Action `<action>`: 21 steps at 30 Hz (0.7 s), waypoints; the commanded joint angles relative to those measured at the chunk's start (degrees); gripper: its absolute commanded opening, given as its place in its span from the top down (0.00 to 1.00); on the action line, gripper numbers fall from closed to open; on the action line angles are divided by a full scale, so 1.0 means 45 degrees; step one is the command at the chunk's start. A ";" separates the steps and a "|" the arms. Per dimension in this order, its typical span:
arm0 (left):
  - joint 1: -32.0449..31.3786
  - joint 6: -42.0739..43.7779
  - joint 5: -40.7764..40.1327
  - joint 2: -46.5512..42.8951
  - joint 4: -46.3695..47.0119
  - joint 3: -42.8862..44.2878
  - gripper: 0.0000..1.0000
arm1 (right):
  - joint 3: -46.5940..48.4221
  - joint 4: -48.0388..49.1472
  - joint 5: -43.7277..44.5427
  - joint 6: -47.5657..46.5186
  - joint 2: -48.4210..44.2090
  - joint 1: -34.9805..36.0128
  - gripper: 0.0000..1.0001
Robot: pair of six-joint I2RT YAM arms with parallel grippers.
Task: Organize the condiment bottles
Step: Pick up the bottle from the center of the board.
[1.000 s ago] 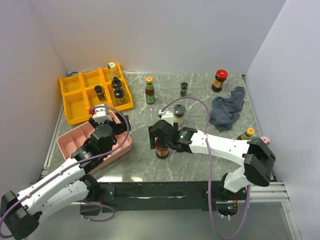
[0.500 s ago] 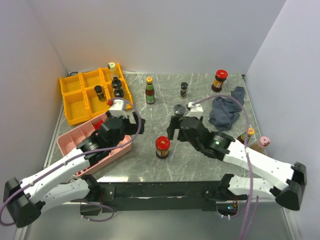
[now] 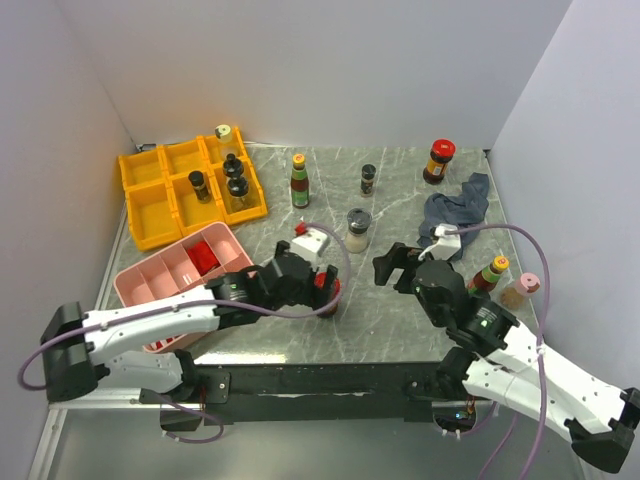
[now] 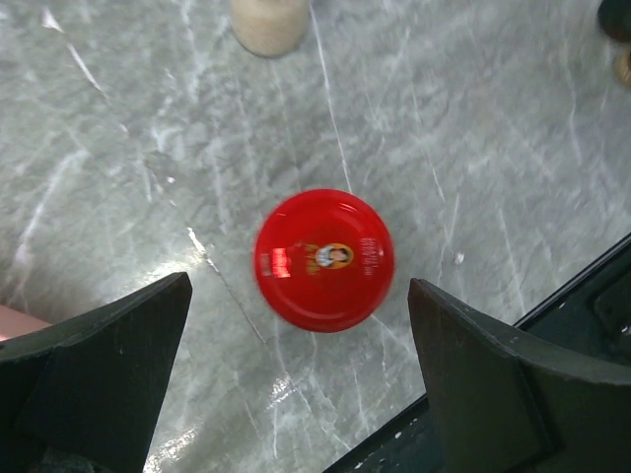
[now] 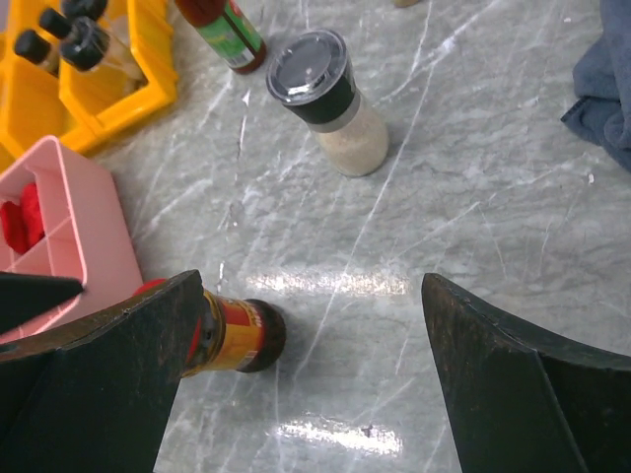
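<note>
A red-lidded dark sauce jar [image 3: 321,281] stands upright on the marble table near the front middle. My left gripper [image 3: 328,292] hovers over it, open; in the left wrist view the red lid [image 4: 323,258] sits just ahead of the gripper [image 4: 301,384], between its spread fingers and untouched. My right gripper [image 3: 392,266] is open and empty, to the right of the jar; the right wrist view [image 5: 311,384] shows the jar [image 5: 237,335] by its left finger. A pale black-capped shaker [image 3: 357,230] stands behind the jar and also shows in the right wrist view [image 5: 330,103].
A yellow bin tray [image 3: 150,205] at back left holds three black-capped jars and a pale bottle. A pink tray [image 3: 150,280] holds red blocks. A slim yellow-capped bottle [image 3: 299,180], a small spice jar [image 3: 368,178], a second red-lidded jar [image 3: 438,160], a blue-grey cloth [image 3: 455,215] and two bottles [image 3: 492,272] stand further off.
My right gripper, at the red-lidded jar one second ago, has drawn back to the right. My left arm has swung right from the pink tray to above the jar.
</note>
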 commanded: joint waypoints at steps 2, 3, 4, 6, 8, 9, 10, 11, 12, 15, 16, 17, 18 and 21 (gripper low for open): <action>-0.0796 0.0621 -0.0438 0.1174 -0.0214 0.0951 0.01 | -0.0149 0.0749 0.0425 -0.0184 -0.0325 -0.0087 0.00; -0.0835 0.0640 -0.0477 0.1408 -0.0194 0.0990 0.00 | -0.0168 0.0710 0.0405 -0.0165 -0.0325 -0.0087 0.00; -0.0835 0.0679 -0.0516 0.1545 -0.0117 0.1010 0.00 | -0.0188 0.0691 0.0444 -0.0164 -0.0345 -0.0087 0.00; -0.0835 0.0835 -0.0536 0.1857 0.0078 0.0991 0.01 | -0.0246 0.0710 0.0444 -0.0145 -0.0403 -0.0087 0.00; -0.0835 0.0972 -0.0575 0.2073 0.0467 0.0836 0.03 | -0.0324 0.0729 0.0483 -0.0125 -0.0481 -0.0087 0.00; -0.0835 0.1011 -0.0575 0.2267 0.0625 0.0777 0.03 | -0.0363 0.0768 0.0503 -0.0106 -0.0540 -0.0087 0.00; -0.0835 0.1050 -0.0575 0.2366 0.0742 0.0737 0.03 | -0.0363 0.0788 0.0464 -0.0086 -0.0579 -0.0087 0.00; -0.0835 0.1051 -0.0614 0.2464 0.0898 0.0679 0.05 | -0.0363 0.0807 0.0444 -0.0086 -0.0618 -0.0087 0.00; -0.0835 0.1051 -0.0653 0.2639 0.0938 0.0678 0.05 | -0.0402 0.0846 0.0348 -0.0067 -0.0657 -0.0087 0.00; -0.0835 0.1090 -0.0692 0.2913 0.1153 0.0639 0.07 | -0.0538 0.1022 0.0249 -0.0086 -0.0716 -0.0087 0.00; -0.0835 0.1090 -0.0692 0.2991 0.1212 0.0639 0.07 | -0.0559 0.1061 0.0210 -0.0106 -0.0716 -0.0087 0.00; -0.0835 0.1109 -0.0712 0.3050 0.1251 0.0639 0.07 | -0.0597 0.1081 0.0191 -0.0106 -0.0658 -0.0087 0.00; -0.0835 0.1090 -0.0789 0.3167 0.1309 0.0678 0.07 | -0.0656 0.1120 0.0171 -0.0086 -0.0638 -0.0087 0.00; -0.0835 0.1031 -0.0907 0.3362 0.1368 0.0717 0.13 | -0.0715 0.1159 0.0054 -0.0028 -0.0579 -0.0087 0.00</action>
